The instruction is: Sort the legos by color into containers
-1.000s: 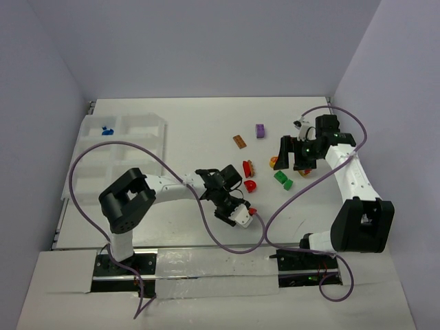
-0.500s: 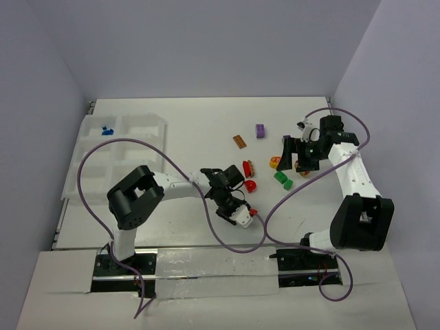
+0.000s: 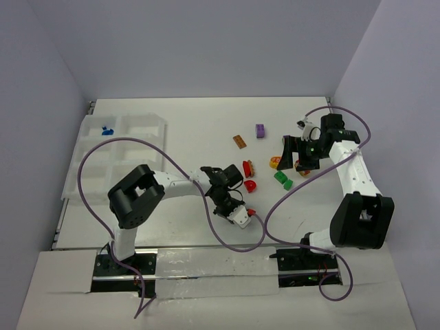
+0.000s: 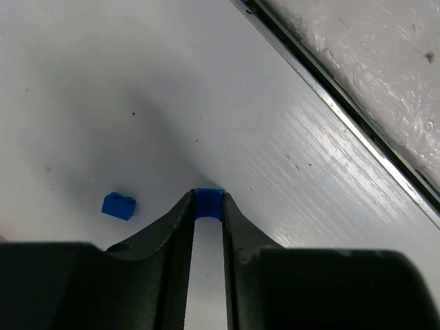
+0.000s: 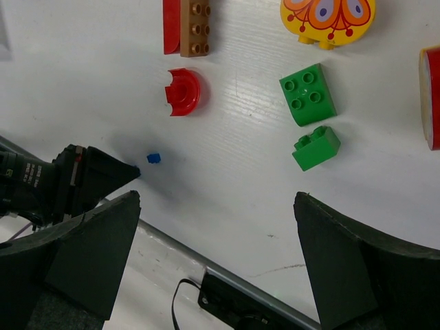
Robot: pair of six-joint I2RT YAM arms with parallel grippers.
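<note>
My left gripper (image 4: 207,198) is low over the table near the front edge and shut on a tiny blue lego (image 4: 207,205) at its fingertips. A second small blue brick (image 4: 118,205) lies just left of it and also shows in the right wrist view (image 5: 153,158). In the top view the left gripper (image 3: 243,218) is far from the clear divided tray (image 3: 163,130), which holds one blue piece (image 3: 106,130). My right gripper (image 3: 297,155) is wide open and empty (image 5: 220,254), hovering above two green bricks (image 5: 307,94), (image 5: 315,147).
Loose pieces lie mid-table: a purple brick (image 3: 260,130), an orange plate (image 3: 239,141), a red and brown pair (image 5: 182,27), a red half-round (image 5: 184,91), a yellow printed piece (image 5: 327,17) and a red piece (image 5: 431,96). A metal strip (image 4: 344,117) edges the table front.
My left arm's elbow has swung a little to the right while its gripper stays at the same spot. My right gripper has drifted slightly right.
</note>
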